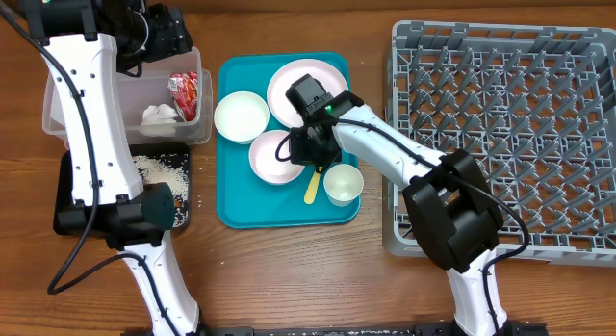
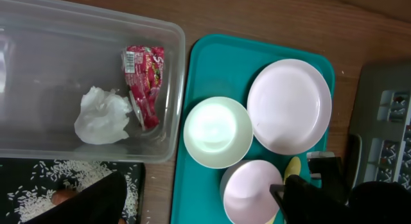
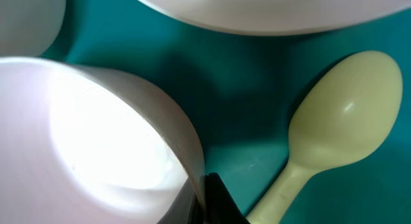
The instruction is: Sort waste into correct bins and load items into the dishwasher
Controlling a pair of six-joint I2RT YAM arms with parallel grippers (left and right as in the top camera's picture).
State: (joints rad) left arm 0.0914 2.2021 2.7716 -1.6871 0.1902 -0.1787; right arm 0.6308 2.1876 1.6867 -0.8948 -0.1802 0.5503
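Note:
My right gripper (image 1: 306, 148) is shut on the right rim of a white bowl (image 1: 272, 158) on the teal tray; the right wrist view shows the bowl wall (image 3: 96, 134) pinched between its fingers (image 3: 204, 201). The yellow spoon (image 3: 340, 115) lies just beside it. The plate (image 1: 310, 86), the other bowl (image 1: 241, 116) and the small cup (image 1: 343, 184) also sit on that tray. My left gripper (image 1: 166, 36) hangs open and empty over the clear tub (image 1: 197, 62), which holds the red wrapper (image 2: 144, 76) and the napkin (image 2: 101, 115). Rice lies in the black tray (image 1: 159, 168).
The grey dish rack (image 1: 510, 134) stands at the right, its left wall close to the teal tray (image 1: 231, 206). A brownish piece (image 2: 61, 197) lies among the rice. My left arm's base and links cross the black tray's left side.

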